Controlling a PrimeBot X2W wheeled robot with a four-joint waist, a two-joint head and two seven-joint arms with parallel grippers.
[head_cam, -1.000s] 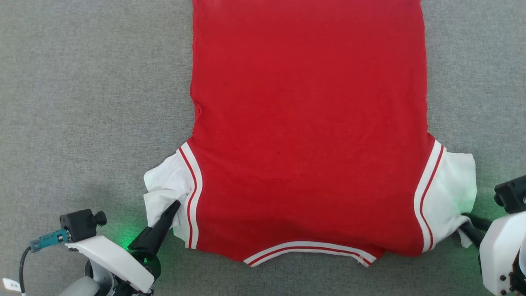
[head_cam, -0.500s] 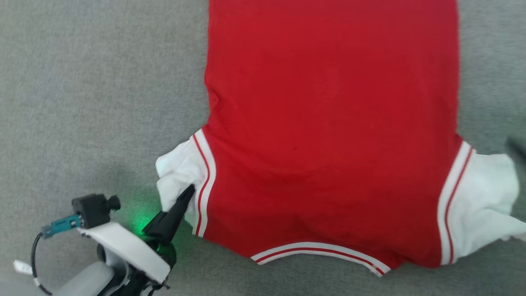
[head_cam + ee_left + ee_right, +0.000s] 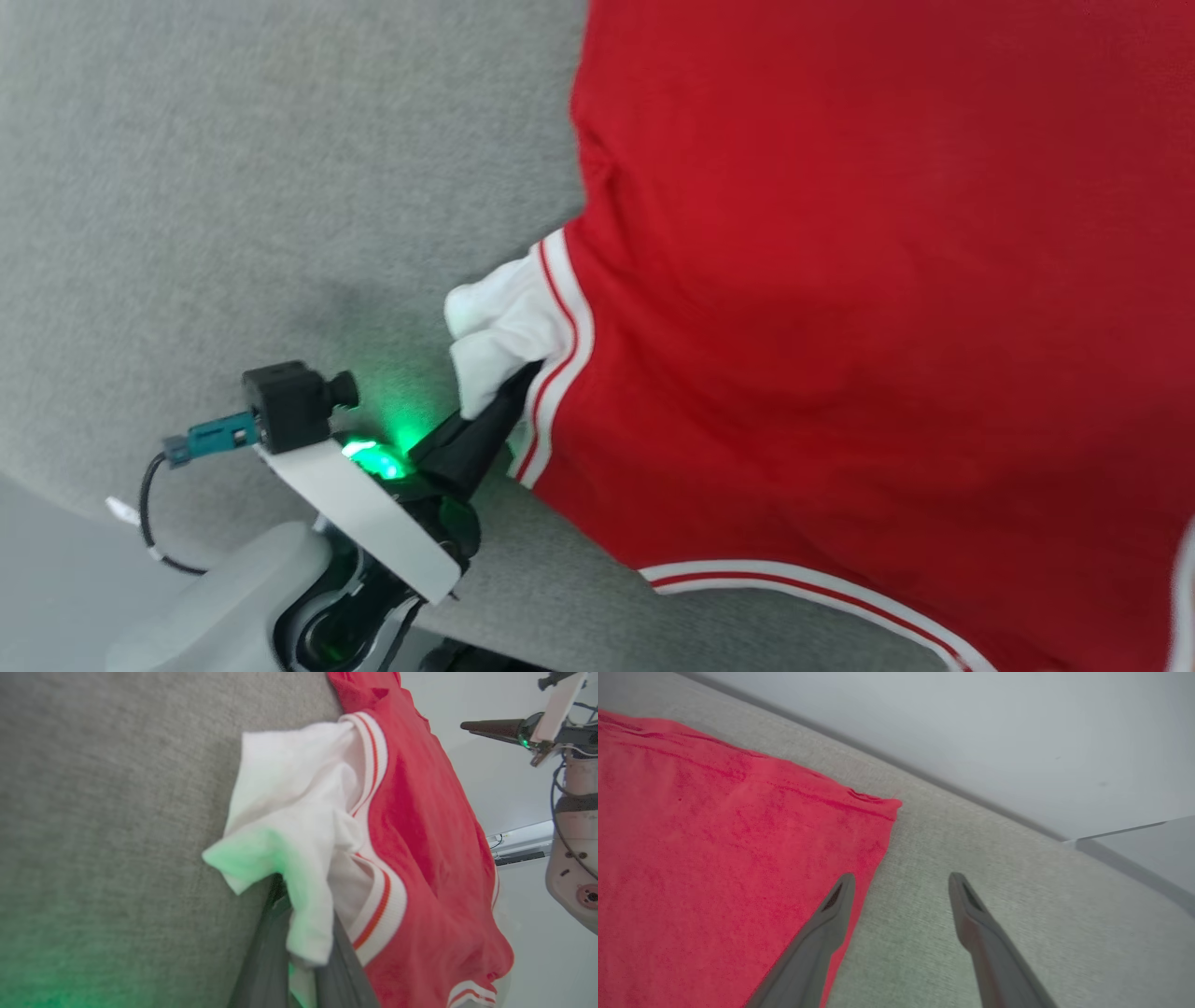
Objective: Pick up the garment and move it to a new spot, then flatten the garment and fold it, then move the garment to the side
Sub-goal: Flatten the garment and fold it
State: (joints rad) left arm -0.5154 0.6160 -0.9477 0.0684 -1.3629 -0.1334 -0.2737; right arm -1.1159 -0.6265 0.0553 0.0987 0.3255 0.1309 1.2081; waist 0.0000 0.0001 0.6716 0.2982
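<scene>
Head view, L to R: grey cloth surface [image 3: 233, 187], then the left claw [image 3: 525, 375], pinched shut on the white sleeve [image 3: 499, 327] of the shirt [image 3: 840, 280]. The shirt lies spread on that surface w/ its red body running off to the right. Risk: the grip has only a thin bunched bit of sleeve, so a pull prob. slips it free, or drags the body & wrinkles it. Right wrist view: the right claw [image 3: 901, 882] is spread wide, holding nothing, at the shirt's edge. W/ that side loose, any lift from the left likely goes lopsided & twists the shirt.
</scene>
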